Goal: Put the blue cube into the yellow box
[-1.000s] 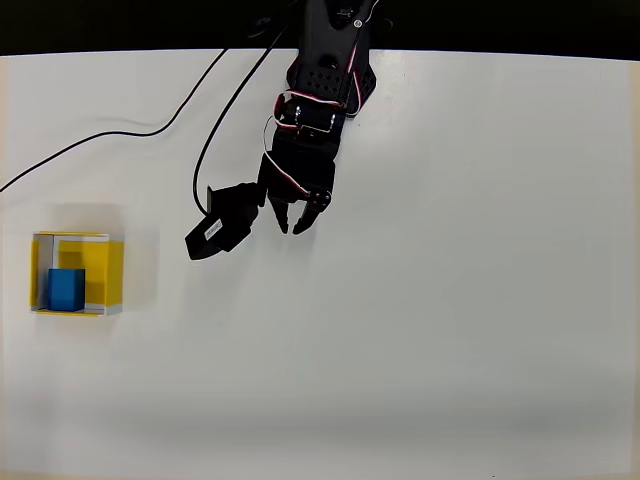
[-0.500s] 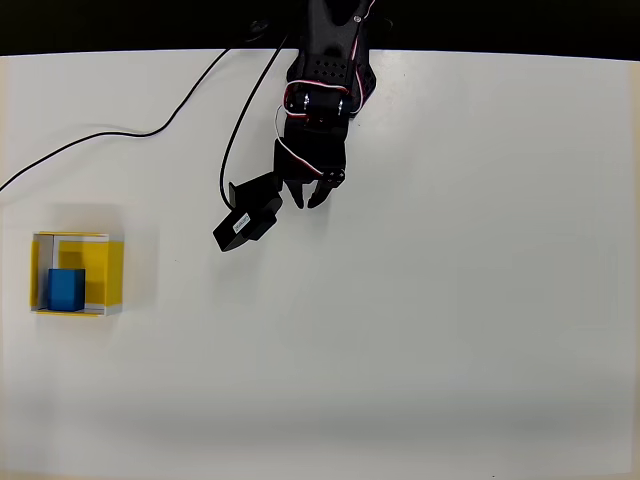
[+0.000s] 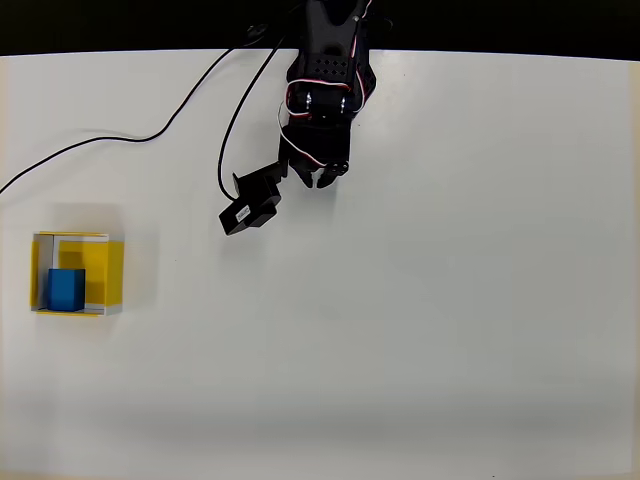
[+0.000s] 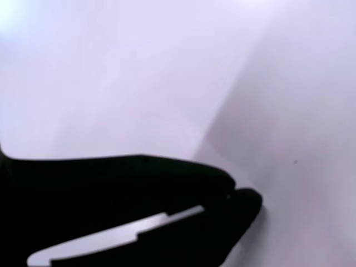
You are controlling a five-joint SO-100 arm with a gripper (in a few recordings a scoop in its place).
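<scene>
So here's where we're at: in the overhead view our black arm (image 3: 325,70) reaches down from the top edge, with red and white wires looped around the wrist. The gripper (image 3: 314,180) sits at its lower end, fingers pointing down the picture, tips nearly together and holding nothing. A black block (image 3: 250,206), the wrist camera, juts out to the lower left. In the wrist view we see the gripper (image 4: 233,197) as a dark blurry shape, tips just about touching.
</scene>
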